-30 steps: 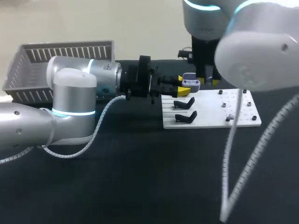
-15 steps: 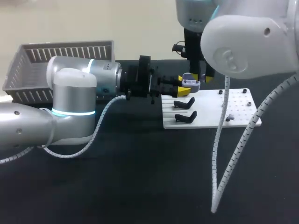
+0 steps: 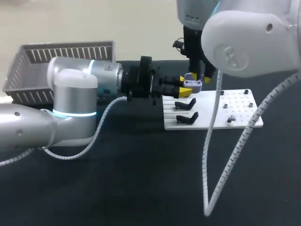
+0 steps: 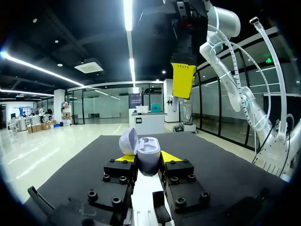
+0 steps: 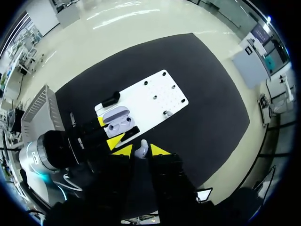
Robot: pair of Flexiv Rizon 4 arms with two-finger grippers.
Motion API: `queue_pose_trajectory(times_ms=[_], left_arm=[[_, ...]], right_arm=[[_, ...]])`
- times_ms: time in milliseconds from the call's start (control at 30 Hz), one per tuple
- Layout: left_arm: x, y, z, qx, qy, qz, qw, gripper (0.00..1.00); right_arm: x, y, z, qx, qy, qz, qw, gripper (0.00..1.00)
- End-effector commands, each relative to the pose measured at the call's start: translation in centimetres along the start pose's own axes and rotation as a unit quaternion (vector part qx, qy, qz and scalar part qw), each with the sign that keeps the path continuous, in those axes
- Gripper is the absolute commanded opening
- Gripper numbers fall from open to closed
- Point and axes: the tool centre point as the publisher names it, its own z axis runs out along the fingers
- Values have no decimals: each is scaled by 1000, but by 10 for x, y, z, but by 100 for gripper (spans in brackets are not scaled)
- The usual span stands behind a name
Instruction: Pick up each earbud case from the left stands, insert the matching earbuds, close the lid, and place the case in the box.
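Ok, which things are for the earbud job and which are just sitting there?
For the job: earbud case, open, in the left gripper; earbud in the right gripper; box; two empty black stands.
Just sitting: white board; its small pegs.

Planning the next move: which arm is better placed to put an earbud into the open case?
Right. The right gripper holds an earbud above the open case, while the left gripper is occupied gripping that case from both sides.
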Motion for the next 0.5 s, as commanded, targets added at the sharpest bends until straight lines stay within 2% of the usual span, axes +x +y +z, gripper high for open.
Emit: queue_pose_trajectory(times_ms=[33, 500], left_arm=[[2, -4, 5, -5, -5, 6, 1000, 0], [2, -8, 14, -1, -6, 14, 1000, 0]], right_arm=[[1, 3, -2, 3, 2, 18, 1000, 0], [-8, 2, 11, 15, 16, 83, 996, 0]])
